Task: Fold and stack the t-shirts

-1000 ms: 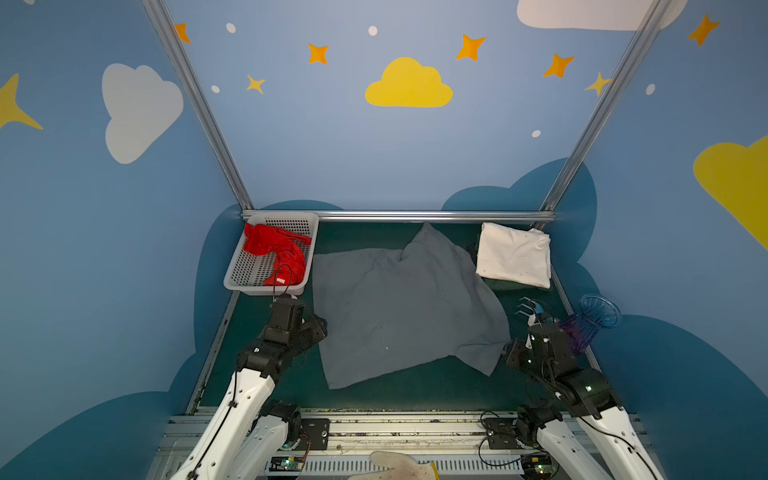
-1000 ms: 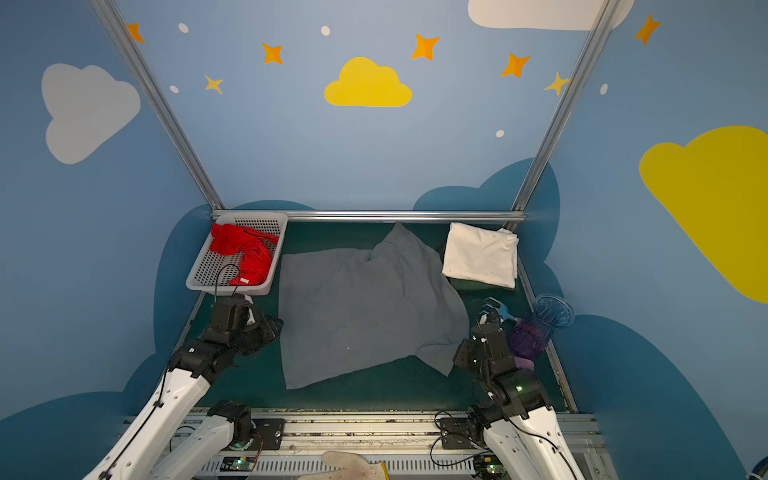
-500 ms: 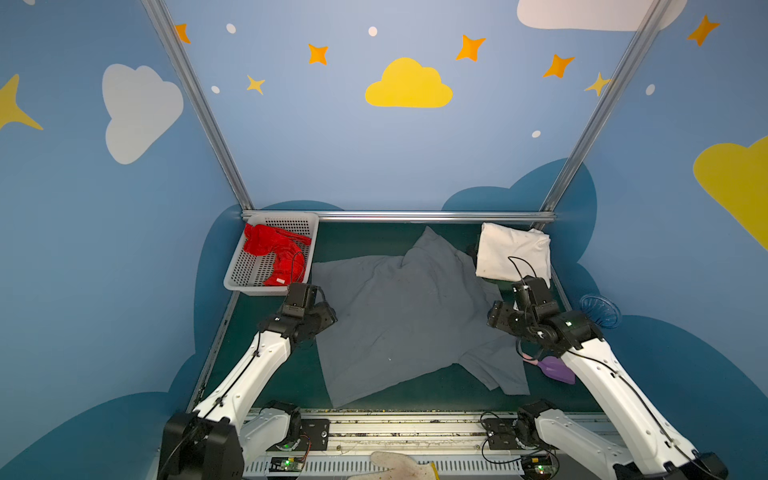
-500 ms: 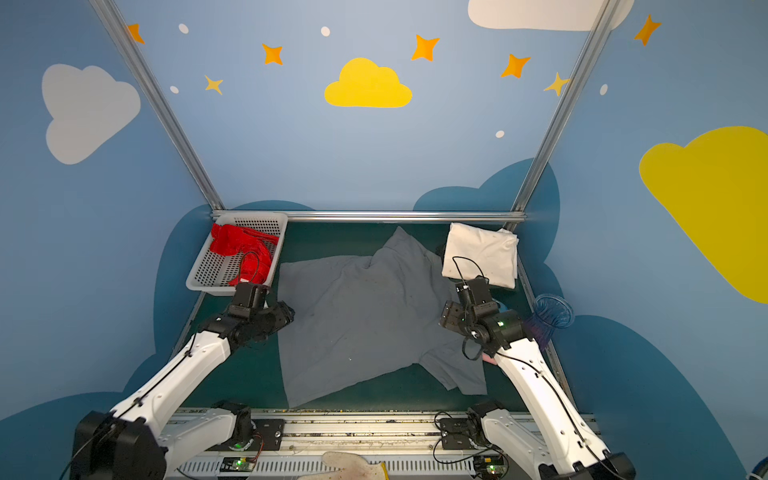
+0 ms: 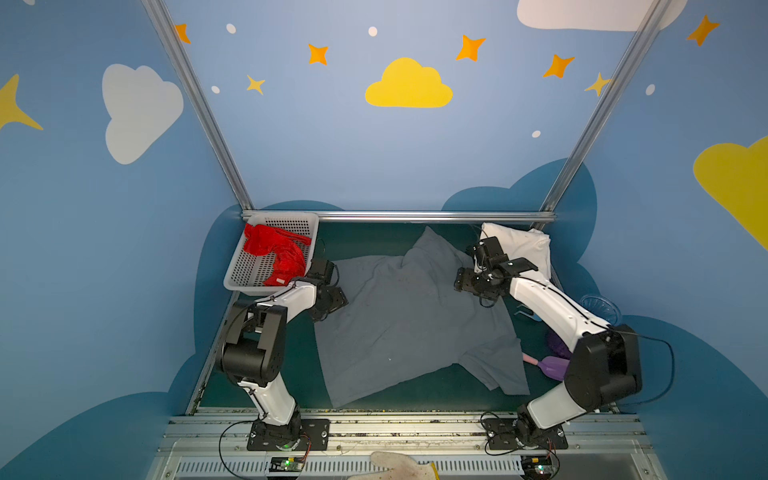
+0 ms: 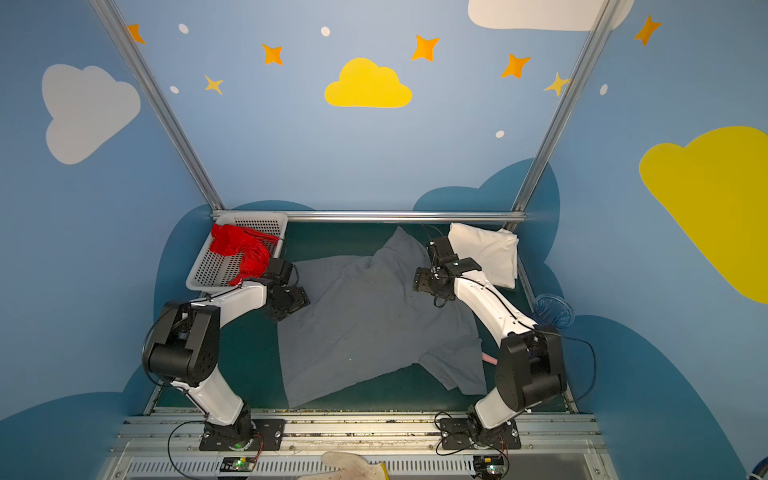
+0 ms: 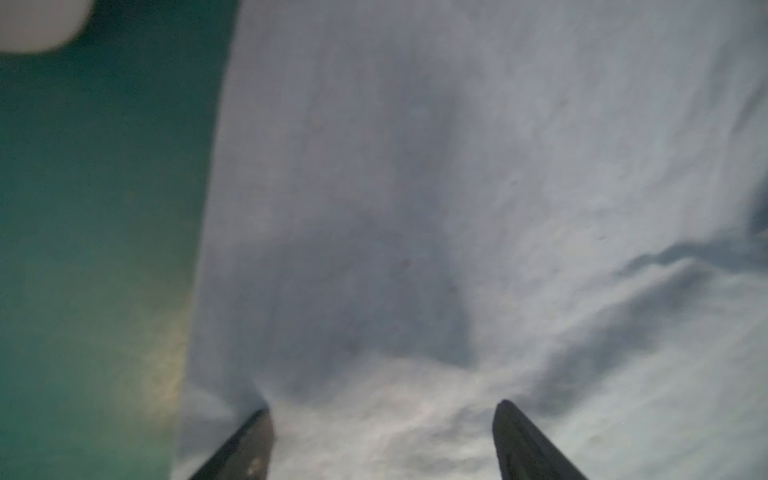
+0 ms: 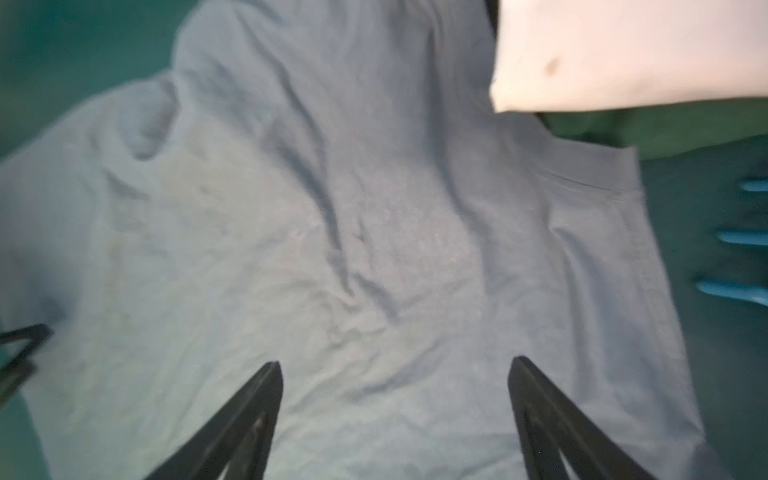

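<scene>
We judge the job roughly a third done. In both top views the cream-white t-shirt (image 5: pixel 524 249) lies as a neat folded packet at the right end of the table's far edge, right of centre in the frame, so we count it finished and take it as the base of the stack.

The grey t-shirt (image 5: pixel 415 328) is spread over the middle of the green table (image 5: pixel 370 235), just below the frame's centre. It is opened out but rumpled. One corner peaks toward the far rail and a sleeve trails to the lower right, and we see no fold made in it yet.

The red t-shirt (image 5: pixel 274 254) sits crumpled in the white basket (image 5: pixel 243 276) at the table's far left corner, untouched as far as we can tell.

The left gripper (image 7: pixel 382 415) hangs over the grey cloth's left edge with its jaws spread and nothing between them. The right gripper (image 8: pixel 395 370) is likewise spread and empty above the shirt's right side, near the cream packet.

What we see left to do:
- smooth and fold the grey shirt, then set it on the cream one
- take the red shirt through the same steps
</scene>
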Robot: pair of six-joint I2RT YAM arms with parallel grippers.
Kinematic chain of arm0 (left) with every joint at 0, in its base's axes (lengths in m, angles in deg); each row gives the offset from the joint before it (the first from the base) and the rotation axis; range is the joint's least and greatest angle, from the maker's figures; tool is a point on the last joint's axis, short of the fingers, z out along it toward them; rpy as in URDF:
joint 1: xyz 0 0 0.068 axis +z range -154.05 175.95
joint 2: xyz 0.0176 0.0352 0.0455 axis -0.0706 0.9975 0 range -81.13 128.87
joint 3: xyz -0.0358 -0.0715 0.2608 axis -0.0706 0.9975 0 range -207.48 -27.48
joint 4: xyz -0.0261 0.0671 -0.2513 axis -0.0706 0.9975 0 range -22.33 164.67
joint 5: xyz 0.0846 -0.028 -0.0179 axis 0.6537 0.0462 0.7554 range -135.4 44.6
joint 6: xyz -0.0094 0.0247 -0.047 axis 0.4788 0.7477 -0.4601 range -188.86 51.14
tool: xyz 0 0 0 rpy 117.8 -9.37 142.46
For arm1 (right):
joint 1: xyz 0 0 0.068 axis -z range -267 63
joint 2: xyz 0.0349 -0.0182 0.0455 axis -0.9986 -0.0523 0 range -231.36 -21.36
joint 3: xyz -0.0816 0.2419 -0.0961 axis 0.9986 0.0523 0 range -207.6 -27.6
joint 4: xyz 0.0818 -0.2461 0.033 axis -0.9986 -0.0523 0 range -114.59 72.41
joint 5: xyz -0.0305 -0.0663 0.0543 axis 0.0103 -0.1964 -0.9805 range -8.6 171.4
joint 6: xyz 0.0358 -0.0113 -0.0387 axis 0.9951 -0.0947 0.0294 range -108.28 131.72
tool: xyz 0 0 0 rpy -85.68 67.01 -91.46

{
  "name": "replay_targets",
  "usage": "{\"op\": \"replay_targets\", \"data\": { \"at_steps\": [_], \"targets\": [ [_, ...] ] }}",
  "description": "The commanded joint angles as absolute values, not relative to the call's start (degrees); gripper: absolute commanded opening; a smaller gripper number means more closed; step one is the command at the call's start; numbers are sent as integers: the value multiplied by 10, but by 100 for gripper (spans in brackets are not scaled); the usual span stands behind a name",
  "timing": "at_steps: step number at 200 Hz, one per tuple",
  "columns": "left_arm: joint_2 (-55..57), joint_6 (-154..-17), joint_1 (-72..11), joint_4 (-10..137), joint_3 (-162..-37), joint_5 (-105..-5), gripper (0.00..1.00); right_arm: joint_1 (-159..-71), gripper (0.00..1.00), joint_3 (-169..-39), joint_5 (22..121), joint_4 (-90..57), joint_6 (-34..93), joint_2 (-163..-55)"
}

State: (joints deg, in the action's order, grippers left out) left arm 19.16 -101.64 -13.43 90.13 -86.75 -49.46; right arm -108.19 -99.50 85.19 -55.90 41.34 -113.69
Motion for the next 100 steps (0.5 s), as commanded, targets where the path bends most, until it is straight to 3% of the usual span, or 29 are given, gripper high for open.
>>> {"op": "replay_targets", "data": {
  "at_steps": [1,40,100],
  "targets": [
    [224,-1008,-128,910,-877,-483,82,-1080,84,-999,845,-551,415,-1173],
    [260,-1006,-118,917,-900,-470,78,-1076,84,-990,844,-546,432,-1223],
    [303,-997,-113,927,-933,-480,23,-1070,84,-984,832,-539,441,-1255]
  ]
}}
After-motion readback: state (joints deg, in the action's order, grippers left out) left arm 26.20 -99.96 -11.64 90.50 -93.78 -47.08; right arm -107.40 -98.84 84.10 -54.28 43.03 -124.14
